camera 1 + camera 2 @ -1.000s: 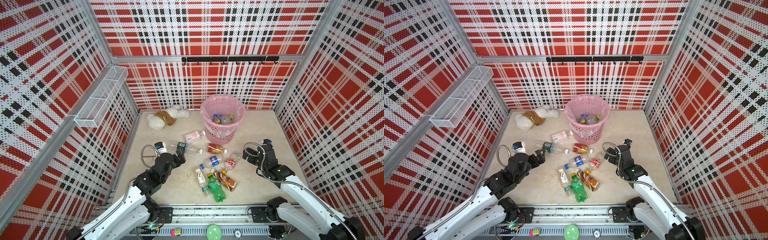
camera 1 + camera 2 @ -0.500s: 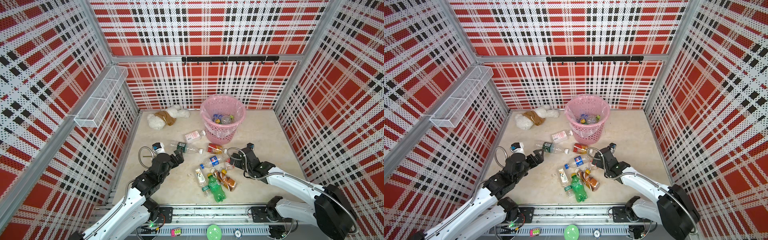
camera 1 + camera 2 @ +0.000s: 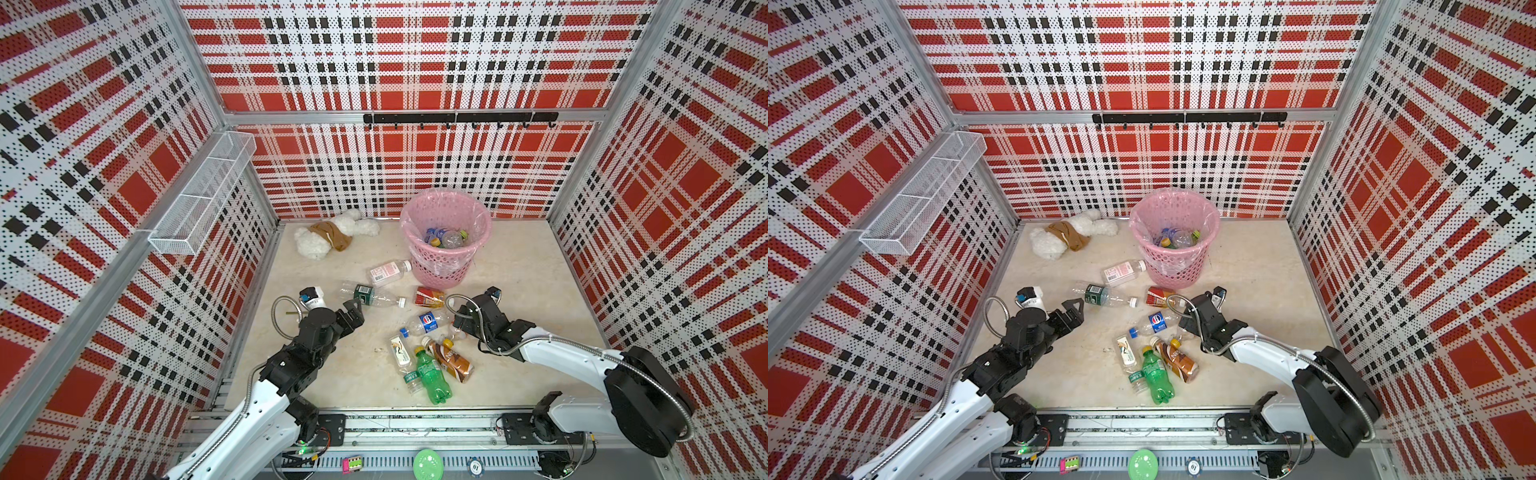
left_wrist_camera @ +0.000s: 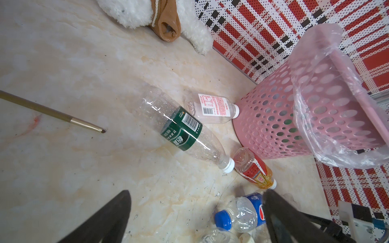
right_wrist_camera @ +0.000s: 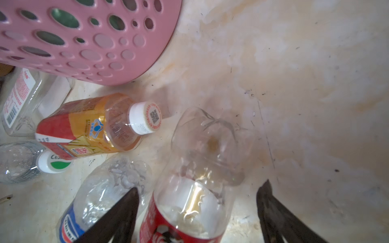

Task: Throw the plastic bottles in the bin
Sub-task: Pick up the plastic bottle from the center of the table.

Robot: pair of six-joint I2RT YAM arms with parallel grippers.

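Note:
The pink bin [image 3: 444, 257] [image 3: 1173, 262] stands at the back with a few bottles inside its bag liner. Several plastic bottles lie on the floor before it. Among them are a green-label one [image 3: 370, 294] [image 4: 181, 128], a pink-label one [image 3: 388, 272], a red-and-yellow one [image 3: 428, 297] [image 5: 90, 128], a blue-label one [image 3: 426, 323] [image 4: 242, 212] and a green one [image 3: 432, 376]. My right gripper [image 3: 456, 324] [image 5: 200, 187] is low and open. It straddles a clear red-label bottle [image 5: 195, 189], with a gap on one side. My left gripper [image 3: 352, 312] [image 4: 196, 195] hangs open and empty near the green-label bottle.
A white plush toy with brown cloth [image 3: 328, 239] lies at the back left. A thin brush [image 4: 52, 113] lies on the floor beside my left arm. A wire-mesh shelf [image 3: 199, 203] hangs on the left wall. A brown bottle [image 3: 451, 359] lies near the front.
My right arm has swung left from the open floor into the bottle cluster and come down over the red-label bottle, its jaws narrowing. My left arm has shifted only slightly.

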